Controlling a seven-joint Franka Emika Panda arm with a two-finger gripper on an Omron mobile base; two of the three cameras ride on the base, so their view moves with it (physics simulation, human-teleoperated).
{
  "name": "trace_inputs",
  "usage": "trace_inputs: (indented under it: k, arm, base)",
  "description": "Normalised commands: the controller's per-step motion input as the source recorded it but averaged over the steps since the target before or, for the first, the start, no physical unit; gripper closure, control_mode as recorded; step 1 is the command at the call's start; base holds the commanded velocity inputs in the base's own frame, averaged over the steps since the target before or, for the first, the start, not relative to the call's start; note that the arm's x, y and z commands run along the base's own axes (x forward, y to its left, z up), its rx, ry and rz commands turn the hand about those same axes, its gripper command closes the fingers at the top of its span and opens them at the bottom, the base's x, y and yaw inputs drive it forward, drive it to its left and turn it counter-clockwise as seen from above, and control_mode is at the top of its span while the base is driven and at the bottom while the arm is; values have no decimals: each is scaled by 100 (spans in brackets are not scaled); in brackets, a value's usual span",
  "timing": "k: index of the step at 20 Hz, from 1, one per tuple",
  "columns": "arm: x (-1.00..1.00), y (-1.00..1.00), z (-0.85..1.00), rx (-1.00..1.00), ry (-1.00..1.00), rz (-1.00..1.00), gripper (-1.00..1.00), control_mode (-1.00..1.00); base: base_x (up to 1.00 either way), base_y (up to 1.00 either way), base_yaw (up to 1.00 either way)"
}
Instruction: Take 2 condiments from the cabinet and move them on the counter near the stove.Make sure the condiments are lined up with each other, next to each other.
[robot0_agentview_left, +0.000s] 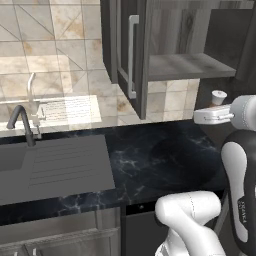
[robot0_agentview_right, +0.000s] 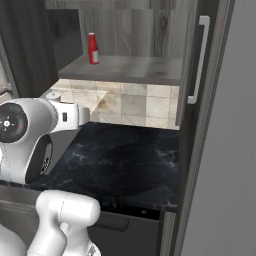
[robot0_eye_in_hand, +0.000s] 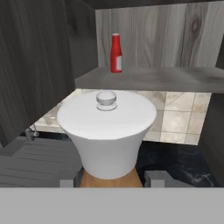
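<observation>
The gripper (robot0_eye_in_hand: 111, 181) is clamping the orange-brown bottle (robot0_eye_in_hand: 111, 179) upright, its white cap (robot0_eye_in_hand: 107, 131) rising just ahead; the red bottle (robot0_eye_in_hand: 116, 53) is standing on the cabinet shelf (robot0_eye_in_hand: 148, 78) beyond and above; the table (robot0_agentview_left: 165, 160) is lying below.

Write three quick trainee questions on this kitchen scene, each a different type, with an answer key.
1. True or false: the red bottle stands upright on the cabinet shelf.
2. What does the gripper hold? A) the red bottle B) the orange-brown bottle with the white cap C) nothing
3. Fill in: the cabinet door is ____.

Key: 1 true; 2 B; 3 open.
</observation>
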Motion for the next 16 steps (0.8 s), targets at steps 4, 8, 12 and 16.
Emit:
trace_inputs:
  k: [4, 8, 12, 16]
  arm:
    - [0, 0, -1, 0, 1, 0, 100, 100]
    - [0, 0, 0, 0, 0, 0, 100, 100]
    - [0, 0, 0, 0, 0, 0, 100, 100]
    - [0, 0, 0, 0, 0, 0, 100, 100]
  base:
    - [-5, 0, 0]
    - [-9, 0, 1]
    - [-33, 1, 11]
    - [-65, 0, 20]
